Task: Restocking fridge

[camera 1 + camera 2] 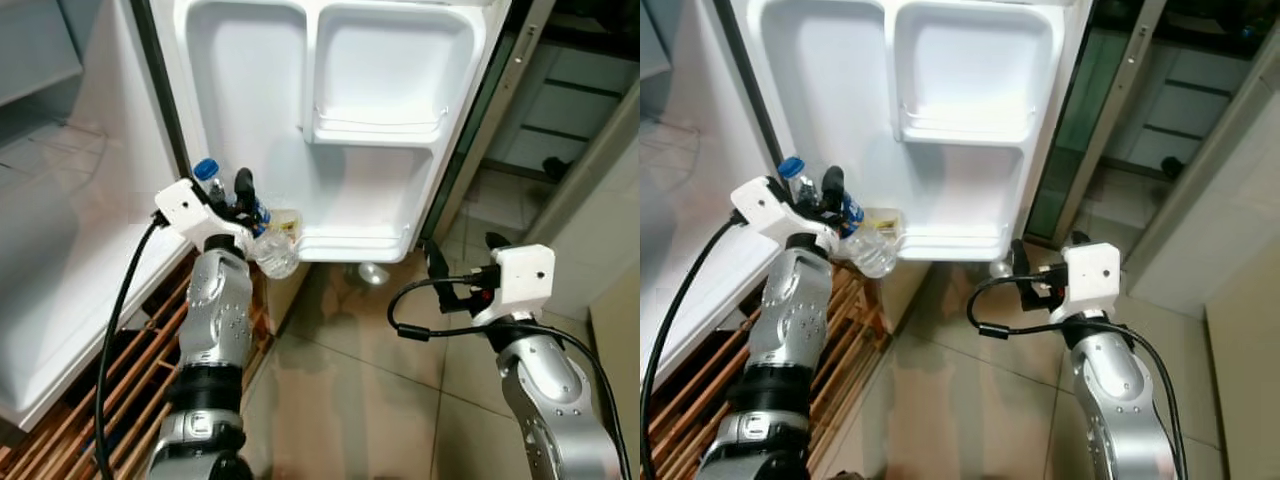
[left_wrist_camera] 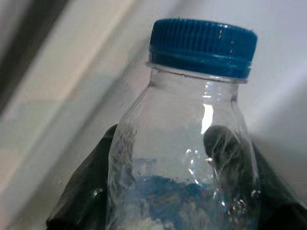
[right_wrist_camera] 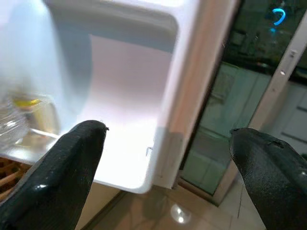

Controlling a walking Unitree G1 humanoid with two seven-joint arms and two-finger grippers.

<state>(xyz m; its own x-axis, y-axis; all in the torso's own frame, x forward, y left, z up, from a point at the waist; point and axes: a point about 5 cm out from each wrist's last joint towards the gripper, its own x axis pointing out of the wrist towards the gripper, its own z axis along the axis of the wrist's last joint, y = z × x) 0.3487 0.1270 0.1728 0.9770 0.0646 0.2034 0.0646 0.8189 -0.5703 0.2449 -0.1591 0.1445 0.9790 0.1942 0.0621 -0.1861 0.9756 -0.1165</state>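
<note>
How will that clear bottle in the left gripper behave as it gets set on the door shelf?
The bottle looks thin, clear plastic, so it probably flexes under the left gripper. It seems mostly empty, hence likely light and easy to tip. Its round body could roll if laid on the door shelf.

**Door shelves: where there is room**

The open fridge door stands ahead. Its upper shelf has room along its length. The bottom shelf is bare toward the right; at its left end a small yellowish container sits just beside the bottle gripped by the left end effector. The right end effector, fingers spread, hangs below the door's right corner over tiled floor.
</note>
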